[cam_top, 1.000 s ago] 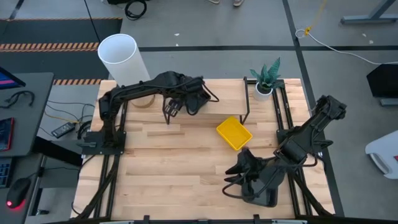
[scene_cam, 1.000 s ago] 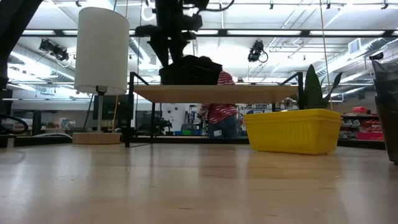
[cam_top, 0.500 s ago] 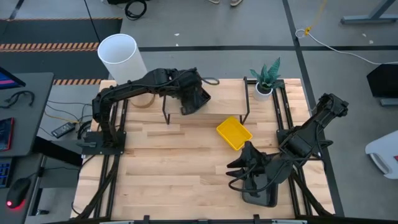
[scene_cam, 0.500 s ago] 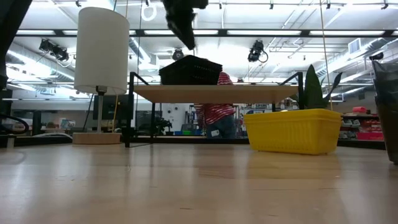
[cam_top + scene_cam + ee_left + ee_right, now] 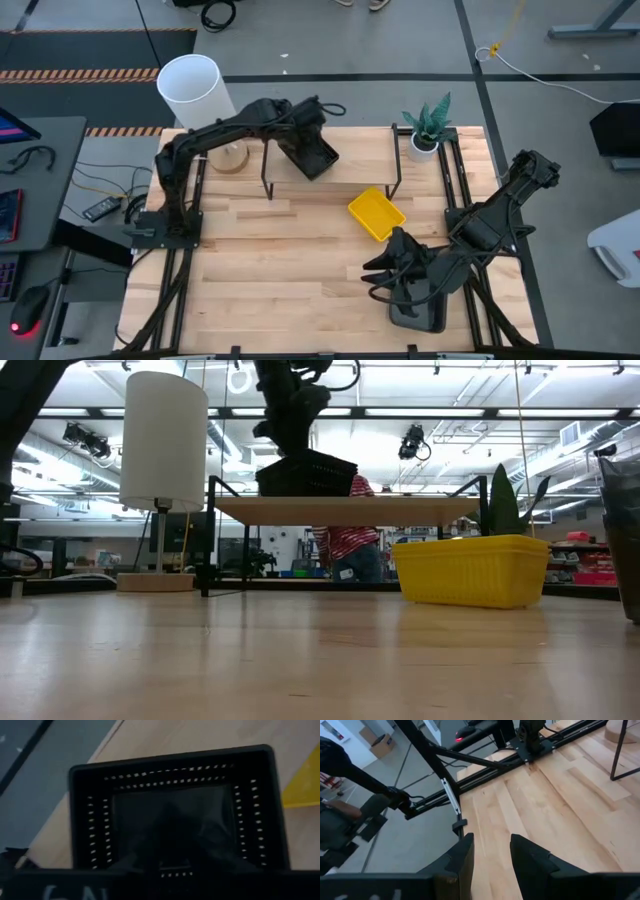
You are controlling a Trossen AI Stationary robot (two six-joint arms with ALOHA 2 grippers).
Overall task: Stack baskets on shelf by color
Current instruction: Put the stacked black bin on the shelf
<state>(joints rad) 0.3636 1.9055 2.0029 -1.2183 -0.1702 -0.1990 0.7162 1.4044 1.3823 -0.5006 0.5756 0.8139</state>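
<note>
A black mesh-sided basket (image 5: 318, 157) (image 5: 305, 472) (image 5: 170, 810) rests by its bottom on the left part of the shelf (image 5: 350, 510). My left gripper (image 5: 303, 128) (image 5: 288, 442) hangs right above it, pointing steeply down into it. Whether it touches the basket cannot be told. A yellow basket (image 5: 377, 214) (image 5: 470, 568) lies on the table in front of the shelf. Near the table's front right, my right gripper (image 5: 375, 278) (image 5: 490, 842) stands open over bare wood, above a dark grey basket (image 5: 420, 315) (image 5: 625, 540).
A white cylinder lamp (image 5: 195, 88) stands at the far left corner. A small potted plant (image 5: 428, 128) is at the far right, beside the shelf. Bare tabletop (image 5: 270, 260) lies at the middle and near left. A person in a striped shirt (image 5: 350, 545) is behind the table.
My left gripper has rolled about its own pointing line above the black basket and shifted a little toward the table's far edge. It rose clear, then came down close over the basket again. The basket has stayed in place on the shelf.
</note>
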